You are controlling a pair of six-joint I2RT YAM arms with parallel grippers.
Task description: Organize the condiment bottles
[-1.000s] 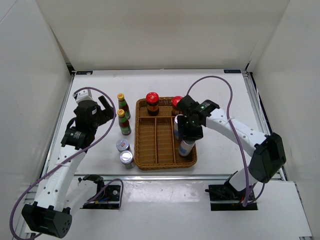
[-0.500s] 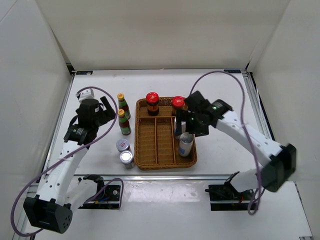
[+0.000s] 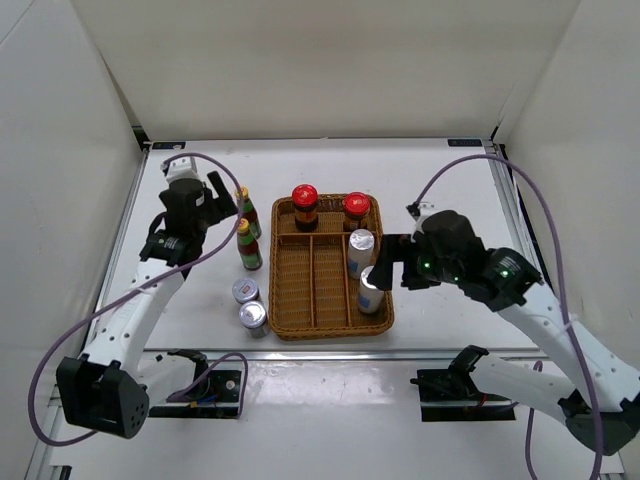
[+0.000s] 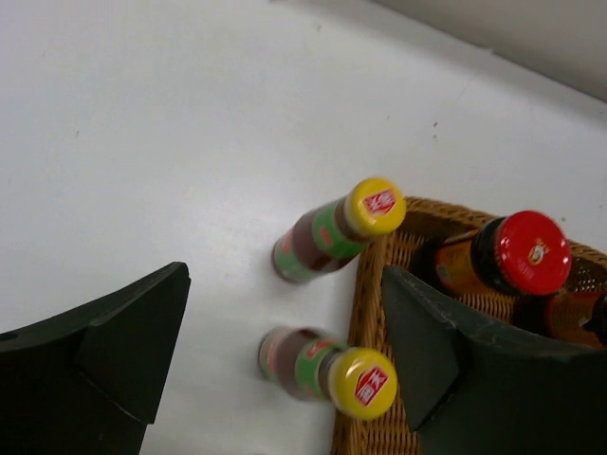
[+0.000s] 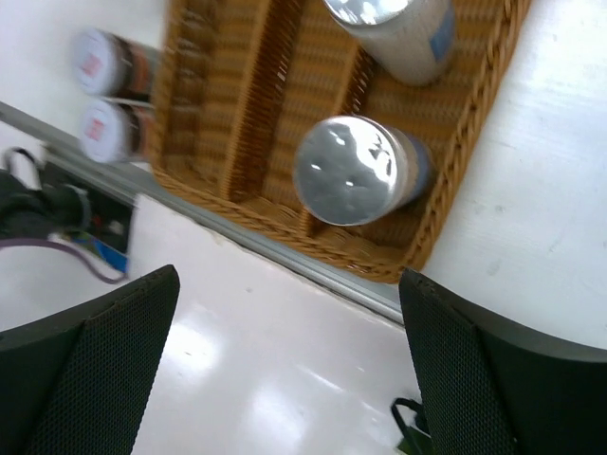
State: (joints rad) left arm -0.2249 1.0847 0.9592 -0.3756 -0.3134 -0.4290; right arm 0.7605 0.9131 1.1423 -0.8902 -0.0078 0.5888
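Two yellow-capped sauce bottles [image 3: 243, 205] [image 3: 247, 245] stand on the table left of the wicker tray [image 3: 288, 300]. My left gripper [image 3: 225, 200] hangs open beside them. In the left wrist view the nearer bottle [image 4: 303, 365] shows between the fingers [image 4: 123, 341], untouched, with the other bottle [image 4: 327, 237] beyond. Two red-capped jars [image 3: 305, 205] [image 3: 355, 210] fill the tray's far cells. Two white shakers [image 3: 360, 250] [image 3: 372, 290] stand in its right compartment. My right gripper [image 3: 388, 262] is open just right of them, holding nothing; from its wrist the shakers [image 5: 356, 171] [image 5: 389, 28] lie ahead.
Two short silver-lidded jars [image 3: 244, 290] [image 3: 253, 316] stand on the table at the tray's near left corner, also in the right wrist view [image 5: 95, 57] [image 5: 100, 133]. White walls enclose the table on three sides. The tray's two middle compartments [image 3: 318, 270] hold nothing.
My right gripper opened, let go of the shaker in the tray's right compartment and drew back to the right. My left gripper moved farther back toward the yellow-capped bottles, its jaws a little narrower.
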